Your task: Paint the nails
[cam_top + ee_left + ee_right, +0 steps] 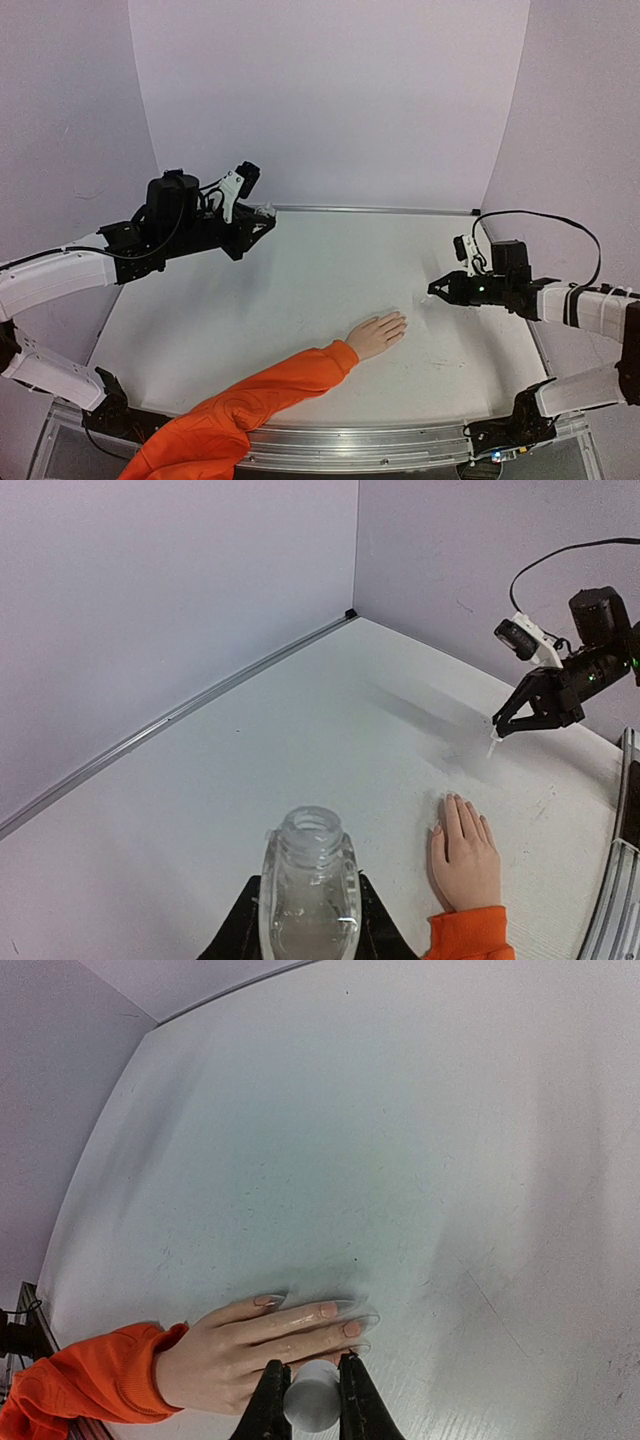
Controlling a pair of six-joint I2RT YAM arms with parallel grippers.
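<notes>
Bringing the applicator (pixel 491 748) to the nails (pixel 328 1310): top view. The mannequin hand (pixel 377 333) lies palm down on the counter (pixel 330 250), a little right of centre, with its orange sleeve (pixel 270 390) trailing to the near edge. My right jaws, closed, hang near its fingers, to the right and slightly beyond, apart from them. My left jaws, also closed, are raised at far left, well apart. I judge the step in hand to be the approach to the first nail. Done well, it means descending slowly with the tip leading, touching lightly, then drawing one stroke from nail base to tip, keeping polish off skin and counter.

Left wrist view. My left jaws grip a clear bottle (pixel 308 900), uncapped and upright; it should be held level so nothing spills. The hand sits to the lower right. Beyond its fingers my right jaws hold the small white applicator, tip pointing down, clear of the hand.

Right wrist view. The applicator's round white cap (pixel 312 1405) fills the gap between my right jaws at the bottom edge. The nails, pale pink, lie just ahead of it, with the fingers pointing right. The brush tip is hidden behind the cap, so I cannot tell whether it touches.
</notes>
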